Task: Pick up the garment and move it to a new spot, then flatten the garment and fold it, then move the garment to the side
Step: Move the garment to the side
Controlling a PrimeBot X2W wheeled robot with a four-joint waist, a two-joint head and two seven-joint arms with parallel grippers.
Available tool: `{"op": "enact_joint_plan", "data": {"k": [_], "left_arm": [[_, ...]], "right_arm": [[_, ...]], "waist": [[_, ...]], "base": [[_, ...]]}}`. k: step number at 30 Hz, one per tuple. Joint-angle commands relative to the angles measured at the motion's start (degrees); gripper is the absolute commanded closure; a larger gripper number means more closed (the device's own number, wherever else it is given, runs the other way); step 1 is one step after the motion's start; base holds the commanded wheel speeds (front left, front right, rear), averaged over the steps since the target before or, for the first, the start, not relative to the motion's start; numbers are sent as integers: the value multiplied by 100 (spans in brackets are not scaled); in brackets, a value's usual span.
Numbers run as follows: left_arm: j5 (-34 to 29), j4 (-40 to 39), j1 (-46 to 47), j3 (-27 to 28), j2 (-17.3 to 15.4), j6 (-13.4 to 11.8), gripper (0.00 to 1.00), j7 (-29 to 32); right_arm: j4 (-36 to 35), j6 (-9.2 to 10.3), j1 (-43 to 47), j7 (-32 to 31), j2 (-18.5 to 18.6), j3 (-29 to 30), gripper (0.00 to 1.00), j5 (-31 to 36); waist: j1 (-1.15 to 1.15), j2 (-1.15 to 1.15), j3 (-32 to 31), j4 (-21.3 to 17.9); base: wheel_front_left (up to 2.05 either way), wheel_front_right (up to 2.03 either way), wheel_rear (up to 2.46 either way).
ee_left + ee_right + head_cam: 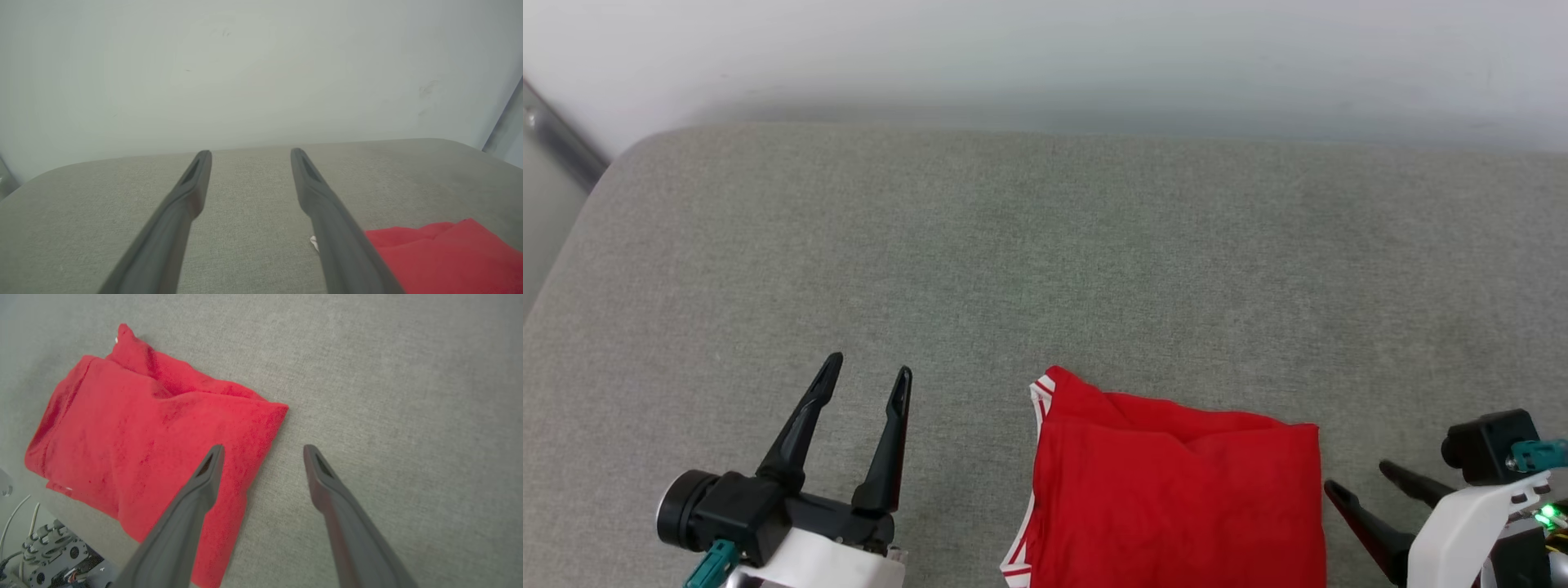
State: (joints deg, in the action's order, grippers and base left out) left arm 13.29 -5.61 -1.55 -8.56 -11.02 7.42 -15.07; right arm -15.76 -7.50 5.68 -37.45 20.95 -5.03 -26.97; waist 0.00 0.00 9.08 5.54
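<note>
The garment [1176, 498] lies folded into a red rectangle at the near edge of the grey cushion, with red-white striped trim showing along its left side. Its lettering is hidden. My left gripper [866, 369] stands open to the left of the garment, apart from it, fingers pointing away from me. The left wrist view shows the garment's corner [449, 255] beside the right finger. My right gripper [1356, 478] is open just off the garment's right edge. In the right wrist view the right gripper [263, 448] hovers over that edge, one finger above the red cloth [135, 437].
The grey fabric surface [1045, 261] stretches wide behind and to both sides of the garment. A pale wall [1045, 57] runs along its far edge. The surface's rounded left corner [637, 151] drops off at the left. Robot base parts and cables [45, 551] sit below the near edge.
</note>
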Motion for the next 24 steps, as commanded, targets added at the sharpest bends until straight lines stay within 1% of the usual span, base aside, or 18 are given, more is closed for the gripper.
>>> {"op": "enact_joint_plan", "data": {"k": [1, 4, 7, 9, 15, 18, 21, 22, 23, 24], "left_arm": [[0, 2, 97, -7, -32, 8, 0, -13], [11, -10, 194, -97, -40, 8, 0, -13], [18, 9, 275, -126, -28, 8, 0, -13], [-23, 58, 332, -134, -8, 8, 0, -13], [-28, 128, 428, -261, 14, 8, 0, -13], [-3, 150, 450, -315, 36, 8, 0, -13], [7, 188, 471, -383, 49, 8, 0, -13], [9, 199, 485, -404, 50, 8, 0, -13], [6, 204, 498, -429, 56, 8, 0, -13], [7, 208, 507, -443, 66, 8, 0, -13]], "right_arm": [[-50, 2, 28, -139, 29, 25, 0, -62], [-116, 2, -18, -908, -5, 66, 0, -101], [-67, 2, -76, -1458, -138, 89, 0, -9], [-26, 2, -151, -1698, -238, 56, 0, 19], [393, 2, -296, -2143, -654, 40, 0, 208], [660, 2, -335, -2197, -791, -8, 0, 307], [916, 2, -383, -2133, -771, -137, 0, 451], [986, 2, -403, -2069, -749, -161, 54, 541], [1060, 2, -412, -2027, -735, -214, 84, 594], [1130, 2, -411, -2009, -729, -279, 100, 611]], "waist": [[0, 0, 72, 49], [0, 0, 204, 157], [0, 0, 312, 289], [0, 0, 376, 378], [0, 0, 491, 633], [0, 0, 527, 749], [0, 0, 541, 844], [0, 0, 541, 864], [0, 0, 541, 879], [0, 0, 538, 890]], "base": [[0, 0, 0], [0, 0, 0], [0, 0, 0], [0, 0, 0], [0, 0, 0], [0, 0, 0], [0, 0, 0], [0, 0, 0], [0, 0, 0], [0, 0, 0]]}}
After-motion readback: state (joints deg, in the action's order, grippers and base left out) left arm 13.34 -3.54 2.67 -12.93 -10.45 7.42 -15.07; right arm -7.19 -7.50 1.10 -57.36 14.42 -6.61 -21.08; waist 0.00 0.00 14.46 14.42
